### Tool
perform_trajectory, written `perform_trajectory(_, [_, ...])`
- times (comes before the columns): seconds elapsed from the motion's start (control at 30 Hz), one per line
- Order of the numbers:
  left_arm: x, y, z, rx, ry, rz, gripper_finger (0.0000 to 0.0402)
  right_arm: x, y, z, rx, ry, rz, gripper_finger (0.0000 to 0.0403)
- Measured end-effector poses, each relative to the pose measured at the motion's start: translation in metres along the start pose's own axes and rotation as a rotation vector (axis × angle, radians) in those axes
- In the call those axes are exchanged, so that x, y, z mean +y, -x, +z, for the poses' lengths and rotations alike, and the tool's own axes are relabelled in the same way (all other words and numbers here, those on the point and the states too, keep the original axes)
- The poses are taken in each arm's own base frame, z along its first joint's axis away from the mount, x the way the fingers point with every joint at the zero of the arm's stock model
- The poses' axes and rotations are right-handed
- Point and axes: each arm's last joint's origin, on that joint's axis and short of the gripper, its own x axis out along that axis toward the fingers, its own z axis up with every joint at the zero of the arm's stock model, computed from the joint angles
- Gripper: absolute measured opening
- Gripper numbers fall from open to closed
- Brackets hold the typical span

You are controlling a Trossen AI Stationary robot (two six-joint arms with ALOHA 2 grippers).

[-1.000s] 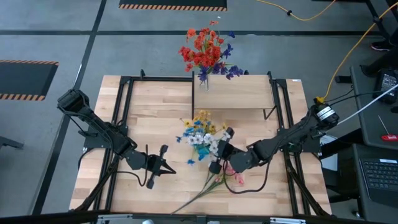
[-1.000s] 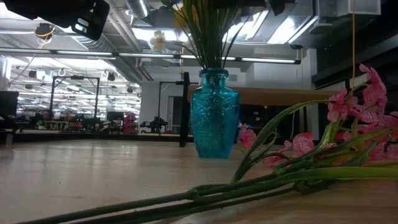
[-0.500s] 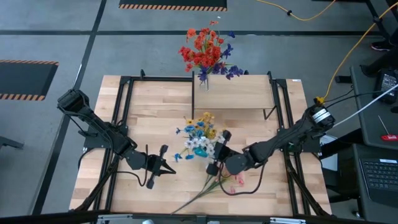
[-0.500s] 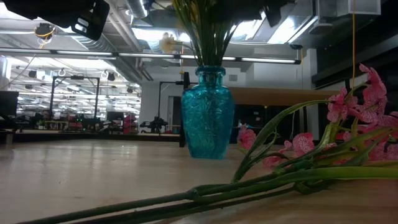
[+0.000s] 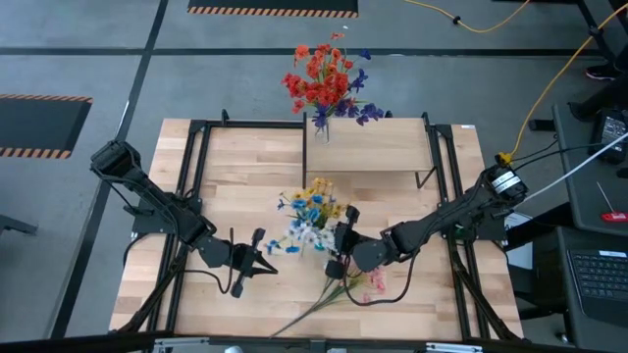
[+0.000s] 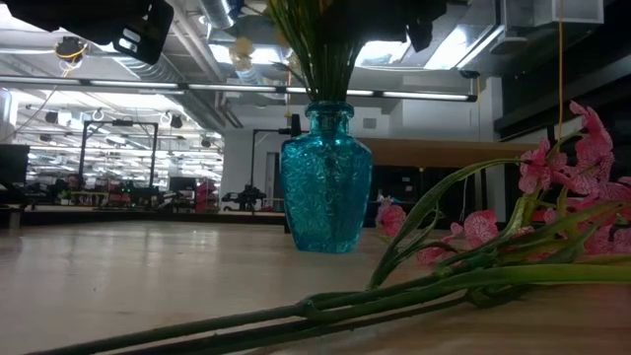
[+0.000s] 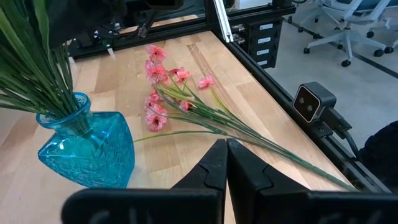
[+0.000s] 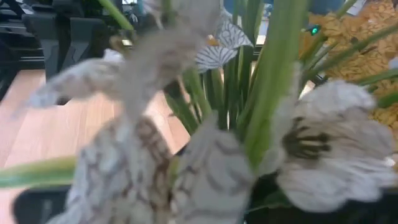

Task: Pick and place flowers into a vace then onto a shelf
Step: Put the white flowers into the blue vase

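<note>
**Right gripper at the bouquet in the blue vase**

The right gripper (image 5: 340,247) was beside the blue glass vase (image 6: 325,182), against its mixed flowers (image 5: 309,218); whether its jaws gripped, I cannot tell. The left gripper (image 5: 263,257), pinched shut and empty, waited left of the vase. Pink flowers (image 7: 163,84) lay just beside it; the shelf (image 5: 371,145) stood beyond.

Lighting: even and bright from overhead; ceiling strip lights (image 6: 296,89) glare behind the blue vase (image 6: 326,177), which glows translucent. Shadows under the vase soft and faint. Focus: white blooms (image 8: 323,155) in the right wrist view blurred, too close to the lens.
</note>
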Motion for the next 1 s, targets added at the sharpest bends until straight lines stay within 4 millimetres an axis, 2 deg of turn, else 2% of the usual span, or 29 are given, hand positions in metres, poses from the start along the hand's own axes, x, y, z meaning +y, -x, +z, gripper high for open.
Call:
perform_trajectory(0.27, [0.000, 0.000, 0.000, 0.000, 0.000, 0.000, 0.0006, 0.001, 0.001, -0.001, 0.005, 0.018, 0.002, 0.0169])
perform_trajectory(0.43, [0.000, 0.000, 0.000, 0.001, 0.000, 0.001, 0.0007, 0.005, 0.006, -0.001, 0.004, 0.068, 0.018, 0.0200])
perform_trajectory(0.77, [0.000, 0.000, 0.000, 0.003, -0.001, 0.001, 0.0005, 0.006, 0.011, -0.012, 0.074, 0.128, -0.019, 0.0212])
perform_trajectory(1.0, [0.000, 0.000, 0.000, 0.003, -0.001, 0.001, 0.0008, 0.003, 0.015, -0.012, 0.094, 0.152, -0.024, 0.0212])
